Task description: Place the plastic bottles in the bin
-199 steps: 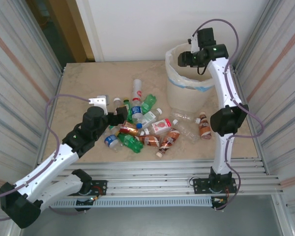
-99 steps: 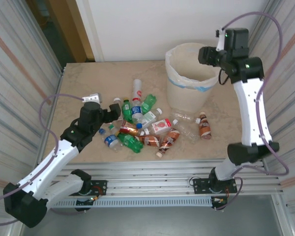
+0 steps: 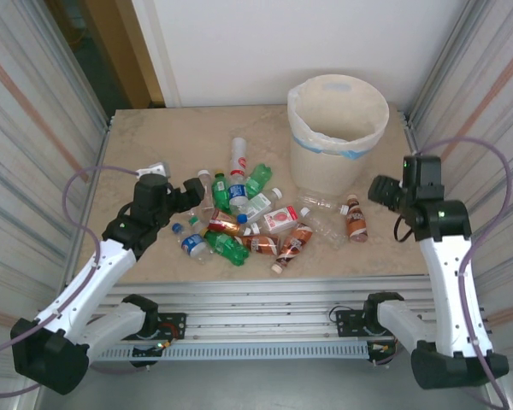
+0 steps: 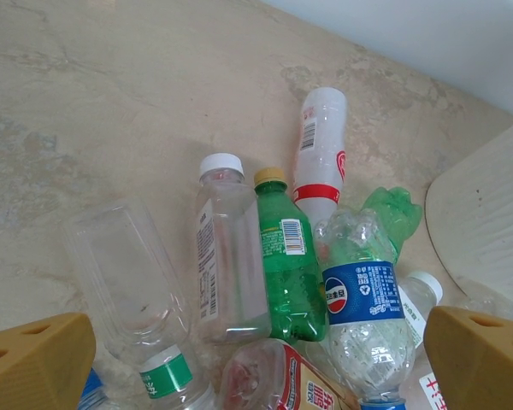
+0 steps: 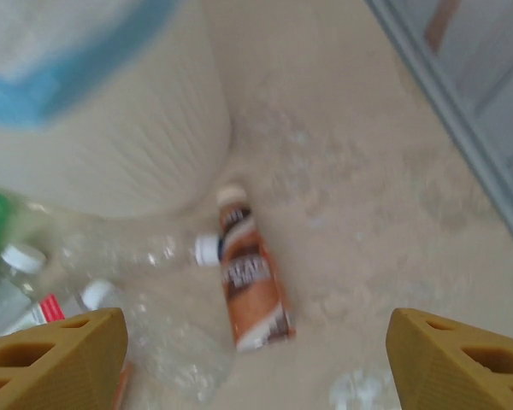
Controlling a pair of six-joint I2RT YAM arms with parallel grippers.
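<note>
Right arm: you've swung it off the bin [image 3: 325,158] and down to the right edge of the surface. The right hand [image 3: 383,190] is spread, with nothing in it.
Meaning: that reads as a drop done. The brown bottle [image 5: 252,278] lying just beside the bin's foot looks like your next pick.
Left hand [image 4: 256,359]: spread wide and empty, it has edged back left, away from the plastic bottles [image 3: 239,224] heaped mid-surface.
Bin: far right corner.
Labels: a Pepsi globe on the blue-banded bottle [image 4: 359,290] and a barcode on the green bottle [image 4: 286,256]. The brown bottle's label is too blurred to read.
</note>
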